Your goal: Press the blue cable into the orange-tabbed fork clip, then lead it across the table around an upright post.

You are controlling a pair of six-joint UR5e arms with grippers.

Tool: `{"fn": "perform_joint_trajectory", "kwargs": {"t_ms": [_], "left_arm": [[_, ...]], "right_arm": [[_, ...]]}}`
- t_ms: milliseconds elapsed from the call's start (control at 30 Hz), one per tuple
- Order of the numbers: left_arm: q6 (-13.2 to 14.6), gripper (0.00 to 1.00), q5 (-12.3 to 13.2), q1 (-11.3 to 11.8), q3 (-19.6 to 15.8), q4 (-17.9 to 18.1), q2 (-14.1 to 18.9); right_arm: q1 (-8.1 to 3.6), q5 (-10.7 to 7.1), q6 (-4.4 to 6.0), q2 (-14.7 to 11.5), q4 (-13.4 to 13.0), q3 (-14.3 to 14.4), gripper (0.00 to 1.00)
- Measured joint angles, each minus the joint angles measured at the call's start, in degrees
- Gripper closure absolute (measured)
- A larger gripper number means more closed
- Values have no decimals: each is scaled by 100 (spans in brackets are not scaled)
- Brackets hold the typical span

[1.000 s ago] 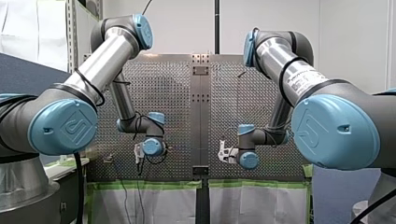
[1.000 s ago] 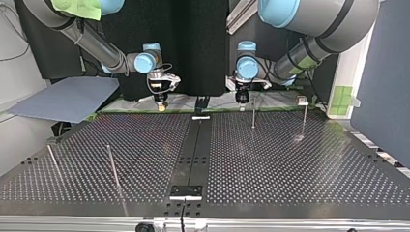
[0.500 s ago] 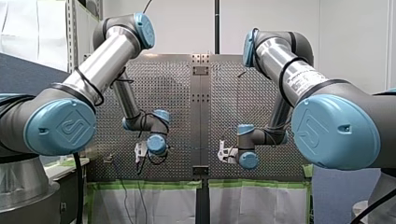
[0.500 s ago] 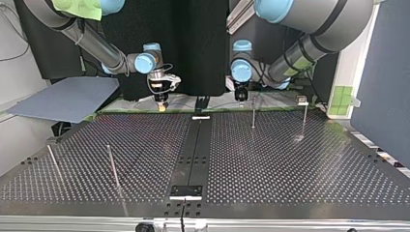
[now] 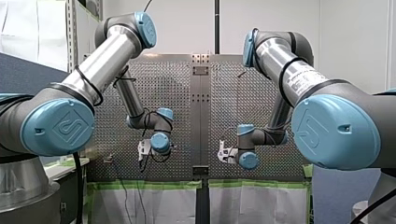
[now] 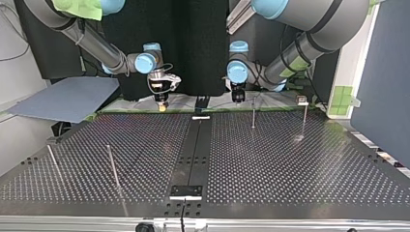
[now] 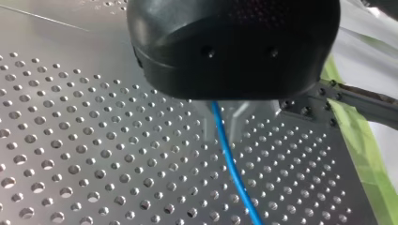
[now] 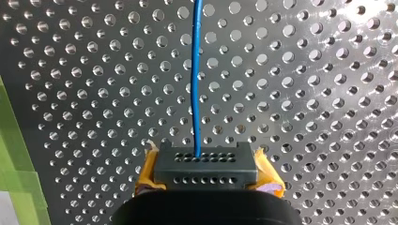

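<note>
Two claws: my left claw is pinched on the blue cable, which runs out between its metal fingers. My right claw, with yellow pads, looks clamped on the same cable, which runs straight ahead from its tip.
Where the cable is: just above the holey table, near its 12 o'clock edge in the top view. I think it hangs between the two claws. My right claw is at 9 o'clock from my left claw there.
Done: nothing that I can see. I think the cable is only picked up and ready.
Left to do: push the cable into the fork clip, then take it across the table and round a post.
Nearest post: a thin upright post stands at 5 o'clock from my left claw in the top view.
Hard to see: I cannot find the fork clip for sure. One small thing at 3 o'clock from my left claw is too tiny to name. In the wide views the cable is too thin to follow. Both cable ends are cut off.
</note>
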Motion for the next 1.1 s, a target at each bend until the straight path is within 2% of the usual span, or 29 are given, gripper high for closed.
{"fn": "perform_joint_trajectory", "kwargs": {"t_ms": [433,533,700,867,1100], "left_arm": [[-73,99,86,10,1,56,2],[-174,99,227,7,1,114,41],[-392,99,514,-21,2,236,272],[-682,99,734,-49,2,275,565],[-1035,99,894,-54,1,293,906]], "right_arm": [[2,1,-17,0,61,-88,100],[14,35,-69,-22,197,-243,100],[50,95,-276,-183,502,-552,100],[103,103,-285,-459,802,-708,100],[189,86,-294,-891,1237,-742,100]]}}
